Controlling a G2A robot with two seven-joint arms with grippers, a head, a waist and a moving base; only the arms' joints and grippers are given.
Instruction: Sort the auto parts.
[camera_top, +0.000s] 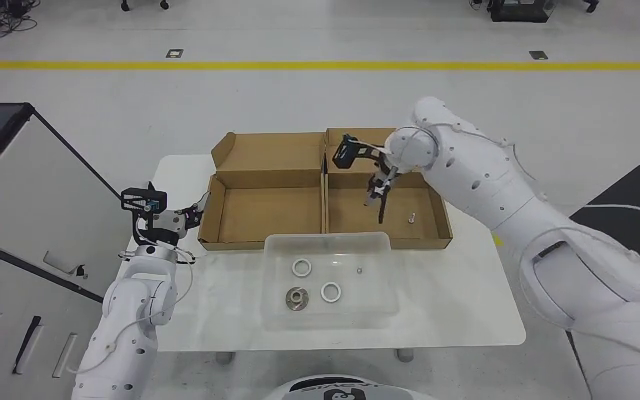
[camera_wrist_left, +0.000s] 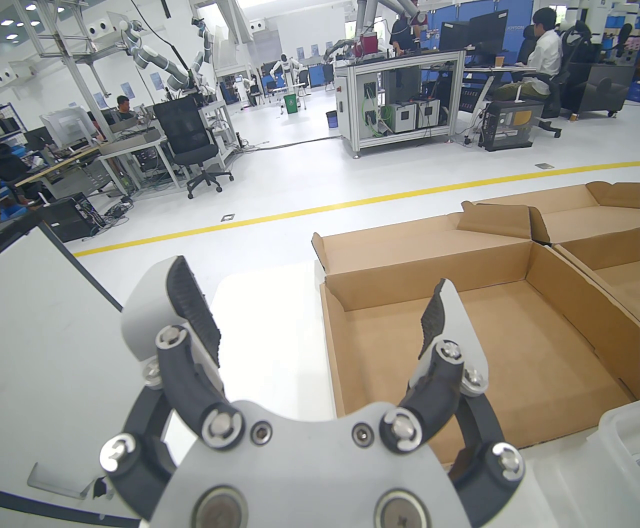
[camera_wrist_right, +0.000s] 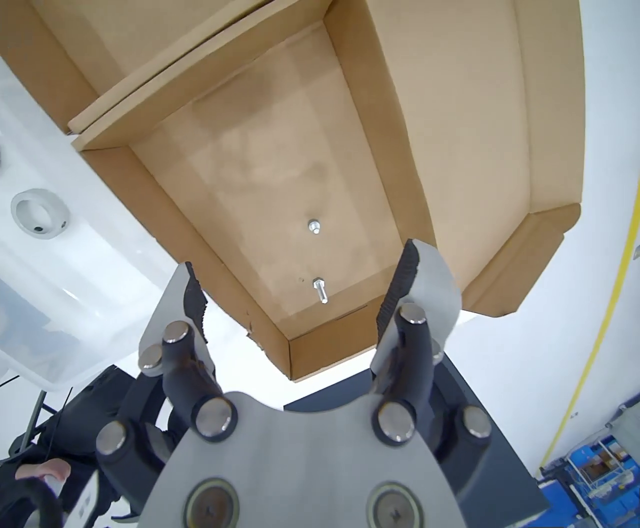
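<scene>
The left gripper is held well above the white table, beyond the clear bin's far left corner and just outside the left box. Its fingers are spread wide with nothing between them. The left box stands against the bin's far side, flap folded back, with its brown floor bare.

In the bin lie four parts. One white ring is near the far wall. A grey metal disc with a hole sits nearer the front. A second white ring is just beside the disc. A tiny piece lies apart, toward the bin's right half.

The right box also stands against the bin's far side, touching the left box. The right gripper hovers above its floor, fingers apart and holding nothing. Two small bolts, one and the other, lie close together in this box, toward the bin's right end.
</scene>
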